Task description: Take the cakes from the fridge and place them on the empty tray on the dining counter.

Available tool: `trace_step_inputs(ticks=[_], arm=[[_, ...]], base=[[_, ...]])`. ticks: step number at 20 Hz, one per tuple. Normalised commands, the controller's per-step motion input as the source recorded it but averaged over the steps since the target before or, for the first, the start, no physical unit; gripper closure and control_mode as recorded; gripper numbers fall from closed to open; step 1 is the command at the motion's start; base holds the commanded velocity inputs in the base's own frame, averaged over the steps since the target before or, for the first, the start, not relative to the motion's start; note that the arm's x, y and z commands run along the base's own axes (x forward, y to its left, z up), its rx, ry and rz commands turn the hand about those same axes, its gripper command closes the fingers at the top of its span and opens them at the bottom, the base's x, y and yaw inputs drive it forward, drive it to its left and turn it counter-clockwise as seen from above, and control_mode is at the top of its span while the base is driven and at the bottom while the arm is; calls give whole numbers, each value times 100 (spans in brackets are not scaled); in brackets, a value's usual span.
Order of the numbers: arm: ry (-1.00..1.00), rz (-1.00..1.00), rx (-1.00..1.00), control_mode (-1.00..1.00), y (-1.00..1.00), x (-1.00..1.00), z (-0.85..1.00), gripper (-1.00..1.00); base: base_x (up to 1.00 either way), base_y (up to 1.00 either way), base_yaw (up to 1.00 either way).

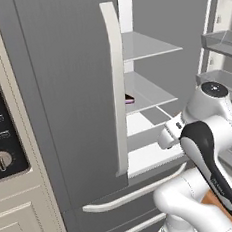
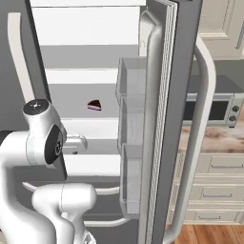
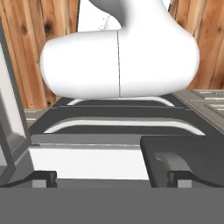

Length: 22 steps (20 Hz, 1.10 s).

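The chocolate cake (image 2: 94, 105) sits on a fridge (image 1: 65, 92) shelf, above the wide-open, empty gripper (image 3: 111, 177).

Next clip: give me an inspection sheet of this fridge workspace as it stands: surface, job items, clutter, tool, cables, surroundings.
Surface: glass shelves inside the fridge, white interior.
Job's things: chocolate cake sits on a middle shelf, seen in the right base view; its edge peeks past the left door in the left base view. Tan cake, tray and dining counter: nothing seen.
Fridge doors: right door swung open with clear door bins; left door shut.
Clutter: nothing seen.
Tool: tool open, holding nothing, fingertips low in front of the fridge's bottom shelf and drawers.
Cables: nothing seen.
Surroundings: oven panel left of the fridge; toaster oven on a counter to the right; wood floor.
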Motion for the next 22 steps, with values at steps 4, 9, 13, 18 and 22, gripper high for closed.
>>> trace_step_inputs(ticks=[4, 9, 13, 18, 22], arm=[[0, 0, 3, -100, -13, 0, 0, -100], [-6, 1, 3, -100, -9, 11, 1, -100], [-4, 2, 0, -100, 0, 9, 25, -100], [-3, 9, 0, -100, 0, 6, 16, -100], [-4, 11, 0, -100, -5, 10, 7, -100]], base=[[1, -3, 0], [0, 0, 0], [0, 0, 0], [0, 0, 0], [0, 0, 0]])
